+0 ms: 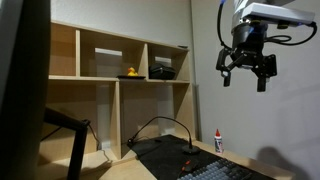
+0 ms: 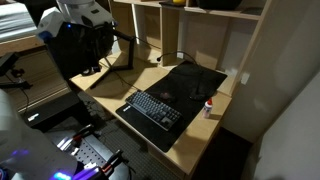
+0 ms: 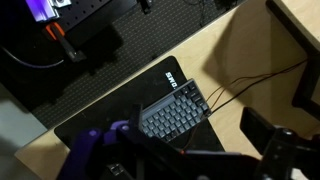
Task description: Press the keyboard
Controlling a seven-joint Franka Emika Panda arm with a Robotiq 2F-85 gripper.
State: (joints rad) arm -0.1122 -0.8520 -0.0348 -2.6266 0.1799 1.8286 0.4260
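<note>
The keyboard (image 2: 155, 108) is flat, dark grey-black with rows of small keys. It lies on the front part of a black mat (image 2: 190, 78) on a wooden desk. It also shows at the bottom of an exterior view (image 1: 215, 172) and in the wrist view (image 3: 175, 110), with thin cables running from its end. My gripper (image 1: 245, 82) hangs high above the desk, well clear of the keyboard, with its fingers spread open and empty. In the wrist view the dark fingers (image 3: 190, 160) fill the lower edge, partly in front of the keyboard.
A small white glue bottle with a red cap (image 2: 209, 106) stands on the desk next to the mat. The wooden shelf behind holds a yellow rubber duck (image 1: 130, 72) and a black object (image 1: 162, 70). A monitor edge (image 1: 20, 90) fills the near side.
</note>
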